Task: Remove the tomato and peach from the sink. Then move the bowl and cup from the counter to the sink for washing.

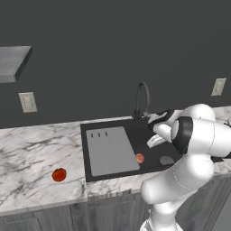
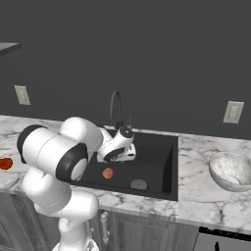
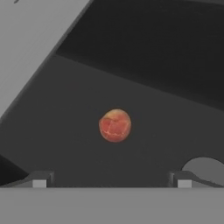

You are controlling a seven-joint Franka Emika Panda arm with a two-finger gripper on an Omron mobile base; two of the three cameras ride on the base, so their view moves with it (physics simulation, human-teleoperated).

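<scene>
The small round peach (image 3: 115, 125), pale pinkish-red with lighter patches, is lying on the floor of the large black rectangular sink (image 1: 135, 131), near its front wall and just right of the flat grey panel (image 1: 110, 150). The tool (image 3: 111, 179) is hanging above the basin with its jaws standing fully apart and gripping nothing; in the hand view its two light grey fingertips (image 3: 39, 179) are flanking the fruit, which is sitting midway between them and ahead along the line of approach. The coming move appears to turn on this alignment: the peach is lying directly below and slightly forward of the tool, so a straight descent should bring the jaws around it. Being round, the fruit is offering no long axis to match.

The small deep red-orange tomato (image 1: 59, 174) is already resting on the white marble tabletop (image 1: 40, 149) to the left of the sink. The wide pale speckled bowl (image 2: 231, 170) is sitting on the tabletop well to the right. The round drain (image 2: 138, 184) is lying near the peach, to its right.

From both base views the fingertips are visible above the sink. The gap between tool and fruit is hard to judge.
</scene>
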